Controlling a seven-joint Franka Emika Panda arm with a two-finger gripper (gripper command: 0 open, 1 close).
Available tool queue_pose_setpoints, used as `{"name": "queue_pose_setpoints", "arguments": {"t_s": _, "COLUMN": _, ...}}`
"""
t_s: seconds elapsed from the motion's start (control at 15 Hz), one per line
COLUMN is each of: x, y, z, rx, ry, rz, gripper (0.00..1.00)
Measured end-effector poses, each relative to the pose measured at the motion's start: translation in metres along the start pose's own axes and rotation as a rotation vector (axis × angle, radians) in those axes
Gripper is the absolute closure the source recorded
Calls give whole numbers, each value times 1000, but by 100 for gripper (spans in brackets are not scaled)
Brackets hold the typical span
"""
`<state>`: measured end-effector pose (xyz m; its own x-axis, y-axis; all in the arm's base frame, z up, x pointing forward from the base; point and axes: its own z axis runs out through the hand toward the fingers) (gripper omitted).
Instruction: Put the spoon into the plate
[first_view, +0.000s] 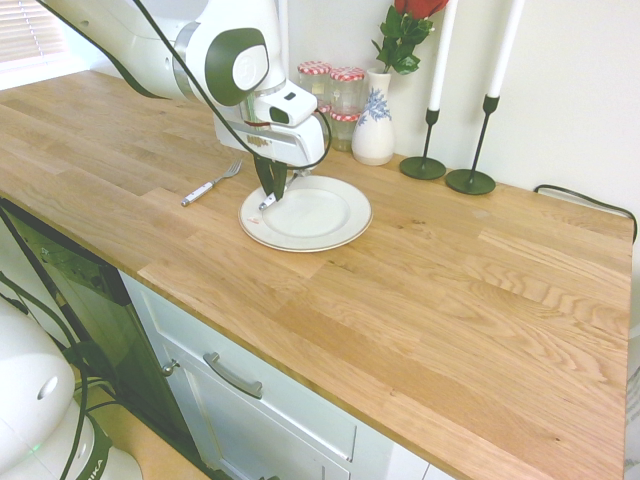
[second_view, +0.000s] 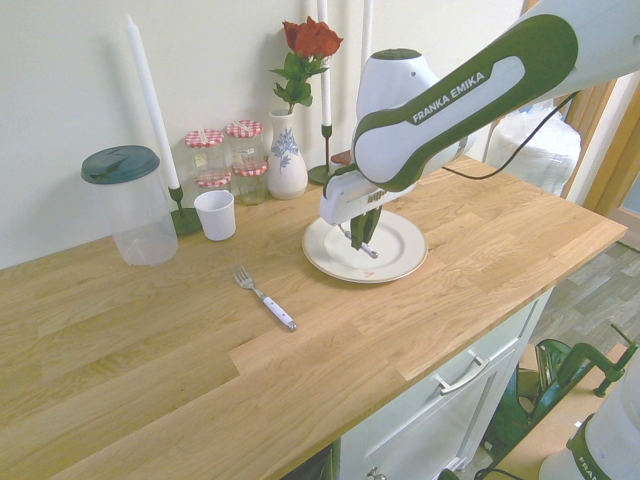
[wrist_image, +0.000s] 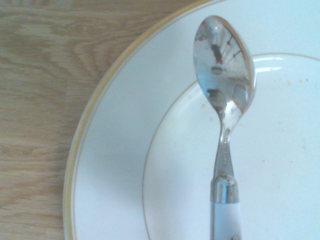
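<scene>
Gripper (first_view: 269, 196) clamped on spoon (wrist_image: 223, 85), over plate (first_view: 340, 225) near its 9 o'clock rim; lower gently, release flat.

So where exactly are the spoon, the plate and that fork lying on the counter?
spoon (wrist_image: 225, 65): wrist view, on its shiny bowl.
plate (first_view: 330, 215): first exterior view, on the bare middle of the plate.
fork (second_view: 266, 297): second exterior view, on the neck, between tines and white handle.
</scene>
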<state>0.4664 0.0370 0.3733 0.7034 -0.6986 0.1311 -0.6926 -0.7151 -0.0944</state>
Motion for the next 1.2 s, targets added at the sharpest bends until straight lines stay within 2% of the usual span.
{"name": "queue_pose_setpoints", "arguments": {"t_s": 1.13, "x": 8, "y": 10, "z": 17, "rx": -46, "ry": -2, "rz": -9, "gripper": 100}}
{"name": "queue_pose_setpoints", "arguments": {"t_s": 1.2, "x": 7, "y": 10, "z": 18, "rx": -48, "ry": -4, "rz": -8, "gripper": 0}}
